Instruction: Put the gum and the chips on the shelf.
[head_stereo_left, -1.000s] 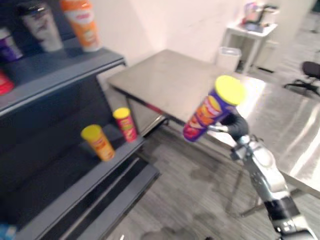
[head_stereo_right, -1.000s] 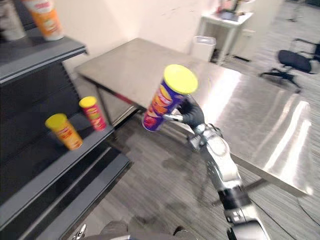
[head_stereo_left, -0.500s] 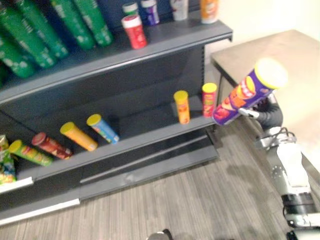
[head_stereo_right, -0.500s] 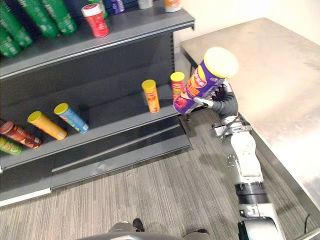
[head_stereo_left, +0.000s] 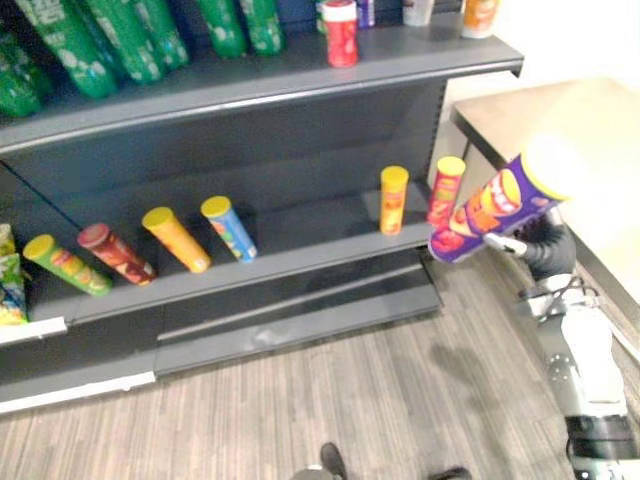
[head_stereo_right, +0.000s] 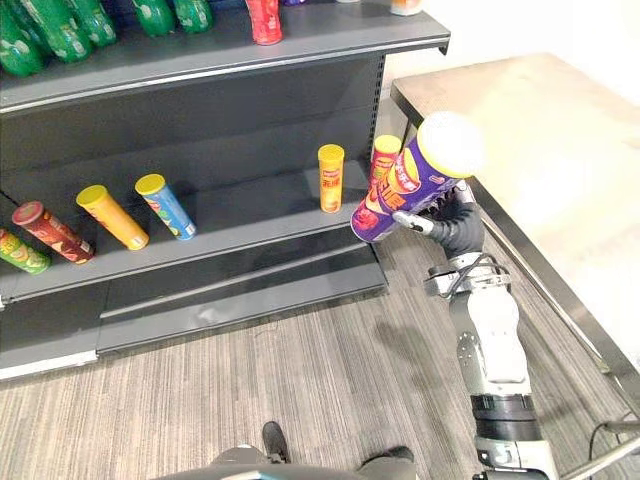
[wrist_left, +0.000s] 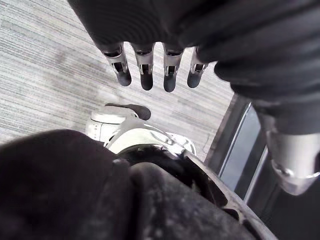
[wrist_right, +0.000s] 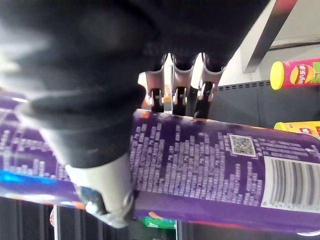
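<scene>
A purple chips can (head_stereo_left: 492, 205) with a yellow lid is held tilted in the air, lid up and to the right. My right hand (head_stereo_right: 460, 230) is shut on it, fingers (wrist_right: 182, 85) over one side and the thumb (wrist_right: 97, 170) across the purple can (wrist_right: 210, 170). The can's base hangs just off the right end of the lower shelf board (head_stereo_left: 300, 262), close to a red can (head_stereo_left: 445, 190) that stands there. My left hand (wrist_left: 145, 75) hangs over the floor with straight fingers and holds nothing.
The dark shelf unit has an upright orange can (head_stereo_left: 393, 200) and several cans standing on the lower board, among them a blue one (head_stereo_left: 230, 228). Green bottles and a red can (head_stereo_left: 340, 20) stand on the upper board. A steel table (head_stereo_right: 540, 130) stands to the right.
The camera has swung from the table to the shelf unit. The purple can stays in my right hand and now sits lower, by the shelf's right end.
</scene>
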